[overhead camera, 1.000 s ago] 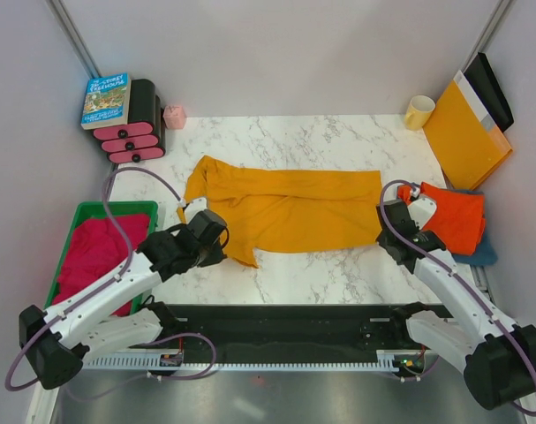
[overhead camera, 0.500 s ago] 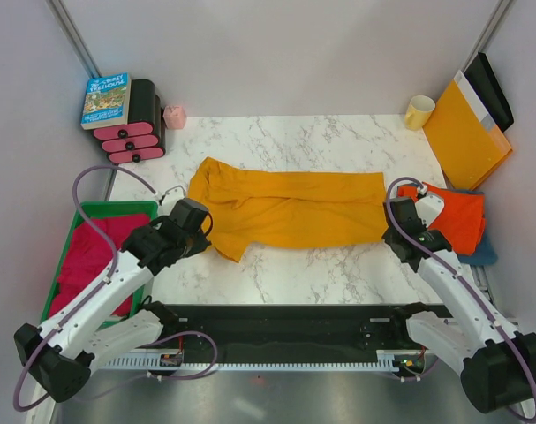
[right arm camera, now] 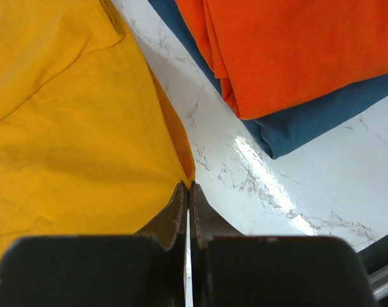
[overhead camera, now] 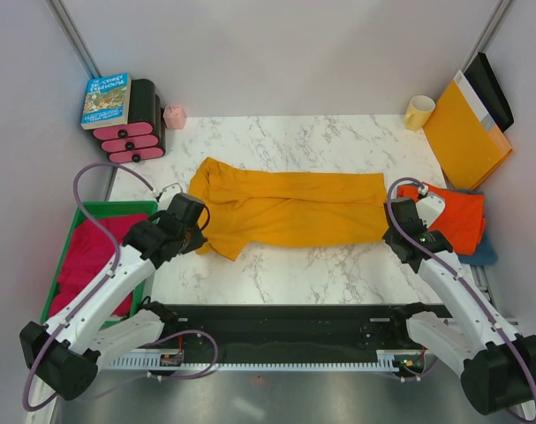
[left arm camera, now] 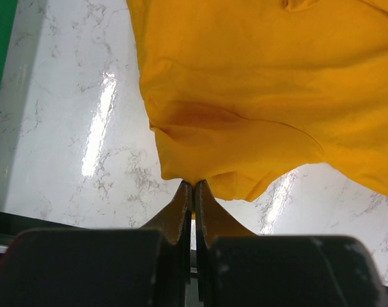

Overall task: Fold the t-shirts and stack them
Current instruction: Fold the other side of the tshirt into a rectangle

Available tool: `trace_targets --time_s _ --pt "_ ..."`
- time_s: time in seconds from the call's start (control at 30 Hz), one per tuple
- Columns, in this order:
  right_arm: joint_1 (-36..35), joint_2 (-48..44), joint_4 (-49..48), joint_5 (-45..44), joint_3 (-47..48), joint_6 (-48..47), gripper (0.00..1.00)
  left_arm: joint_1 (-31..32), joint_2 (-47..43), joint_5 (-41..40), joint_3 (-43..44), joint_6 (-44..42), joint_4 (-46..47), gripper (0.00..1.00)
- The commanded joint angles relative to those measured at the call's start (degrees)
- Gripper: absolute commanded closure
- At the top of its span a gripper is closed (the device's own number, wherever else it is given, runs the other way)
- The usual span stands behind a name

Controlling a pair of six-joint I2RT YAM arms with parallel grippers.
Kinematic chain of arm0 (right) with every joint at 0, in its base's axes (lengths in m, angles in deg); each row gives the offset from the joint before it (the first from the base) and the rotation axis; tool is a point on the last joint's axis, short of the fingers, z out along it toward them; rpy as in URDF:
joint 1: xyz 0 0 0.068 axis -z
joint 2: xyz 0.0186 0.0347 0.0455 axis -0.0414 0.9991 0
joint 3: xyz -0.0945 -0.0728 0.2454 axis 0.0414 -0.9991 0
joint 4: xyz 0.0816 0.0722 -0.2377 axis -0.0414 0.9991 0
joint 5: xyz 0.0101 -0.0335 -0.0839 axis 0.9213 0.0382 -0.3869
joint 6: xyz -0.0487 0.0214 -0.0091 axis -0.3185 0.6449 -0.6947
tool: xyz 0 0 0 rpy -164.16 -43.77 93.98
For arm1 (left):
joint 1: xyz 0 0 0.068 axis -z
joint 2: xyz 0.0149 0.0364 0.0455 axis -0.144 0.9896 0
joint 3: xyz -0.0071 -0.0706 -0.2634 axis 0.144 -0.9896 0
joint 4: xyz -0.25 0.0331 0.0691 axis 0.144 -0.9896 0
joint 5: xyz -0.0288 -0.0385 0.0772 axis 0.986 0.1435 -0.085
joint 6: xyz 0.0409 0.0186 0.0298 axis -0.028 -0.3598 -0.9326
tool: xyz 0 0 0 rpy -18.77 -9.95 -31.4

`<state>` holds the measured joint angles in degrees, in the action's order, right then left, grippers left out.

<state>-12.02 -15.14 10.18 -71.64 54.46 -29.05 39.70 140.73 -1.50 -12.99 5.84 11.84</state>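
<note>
**Both grippers pinch the yellow shirt's near edge**

The yellow shirt point(overhead camera: 290, 208) stretches across the middle of the marble table point(overhead camera: 338, 141) with its near edge held up, its long side running left to right. The left gripper point(left arm camera: 194, 187) is at the shirt's lower-left sleeve, fingers pressed together on the cloth's edge. The right gripper point(right arm camera: 188, 187) has its fingers clamped on the shirt's lower-right corner. At the right of the top view, the folded orange shirt point(overhead camera: 453, 216) sits on the folded blue shirt point(overhead camera: 481, 254), just beside the yellow one. A green bin point(overhead camera: 91, 208) at the left holds red cloth point(overhead camera: 95, 252).
</note>
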Motion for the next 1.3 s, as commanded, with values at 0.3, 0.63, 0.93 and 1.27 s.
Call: trace_targets --time_s 0.3,0.63,0.93,1.27 --pt "0.2 5.7 -3.1 -3.0 10.1 -3.4 1.00 -6.5 12.2 -1.6 15.5 -12.2 10.5 0.98" --pt "1.1 14.3 -7.3 -4.6 14.2 -6.0 1.00 -8.5 21.7 -2.9 21.9 -18.6 14.7 0.98" --pt "2.5 26.5 -10.1 -5.7 20.9 -6.3 1.00 -10.5 34.6 -2.2 32.9 -20.5 16.8 0.98" --pt "5.1 39.2 -13.4 -5.0 28.3 -5.7 1.00 -12.1 47.2 0.2 42.5 -22.1 16.9 0.98"
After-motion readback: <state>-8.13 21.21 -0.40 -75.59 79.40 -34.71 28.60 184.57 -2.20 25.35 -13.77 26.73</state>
